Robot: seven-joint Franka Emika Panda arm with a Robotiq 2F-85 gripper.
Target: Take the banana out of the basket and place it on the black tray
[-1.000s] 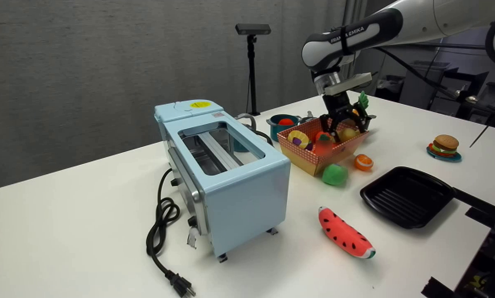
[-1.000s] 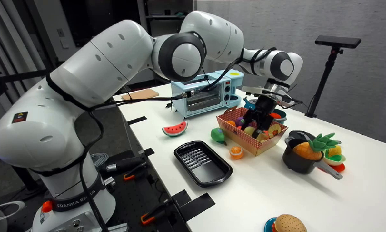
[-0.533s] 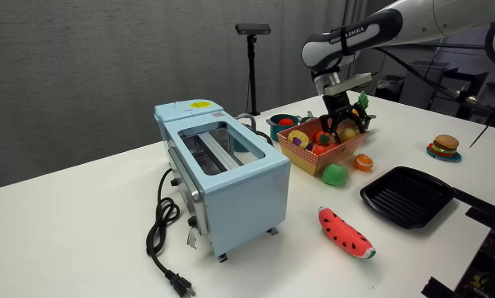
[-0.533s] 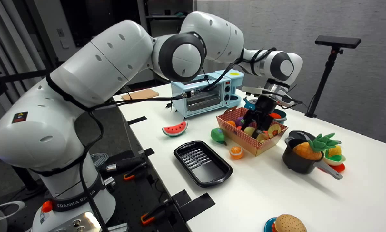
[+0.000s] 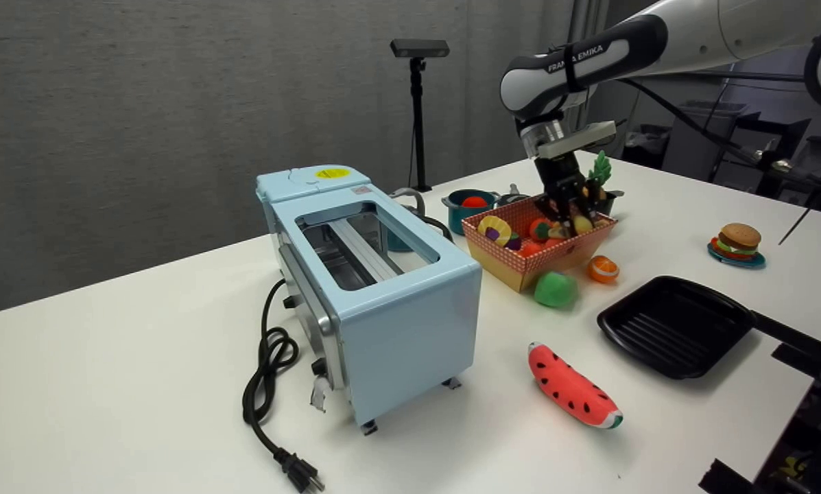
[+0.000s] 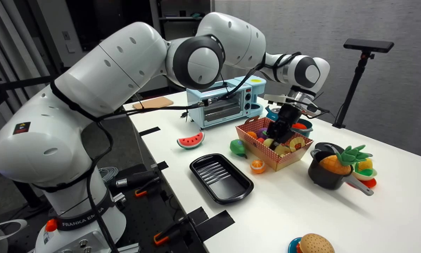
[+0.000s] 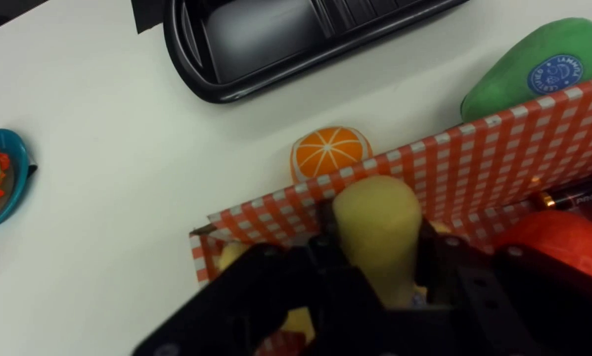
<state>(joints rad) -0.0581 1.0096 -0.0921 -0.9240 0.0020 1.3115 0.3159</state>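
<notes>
The basket [image 6: 263, 154], with red-and-white checked walls, holds several toy fruits. My gripper [image 7: 377, 226] reaches down into it. Between its fingers, touching both sides, is a rounded yellow fruit [image 7: 377, 205] that narrows downward, seen end-on in the wrist view. It fits the banana, though its whole shape is hidden by the dark fingers. In an exterior view the yellow fruit [image 5: 582, 224] shows near the basket's rim. Other yellow pieces lie below and around the gripper. The black tray [image 6: 231, 186], ribbed at one end, stands on the table beside the basket with nothing on it.
An orange half [image 6: 258, 166] and a green fruit [image 6: 237, 148] lie between basket and tray. Nearby are a watermelon slice [image 6: 191, 140], a blue toaster oven [image 5: 410, 329], a dark pot with a pineapple [image 6: 326, 172] and a toy burger [image 5: 738, 240].
During the last half second the fingers have come together around the yellow fruit. Fruits in the basket have shifted slightly. The arm itself has stayed in place.
</notes>
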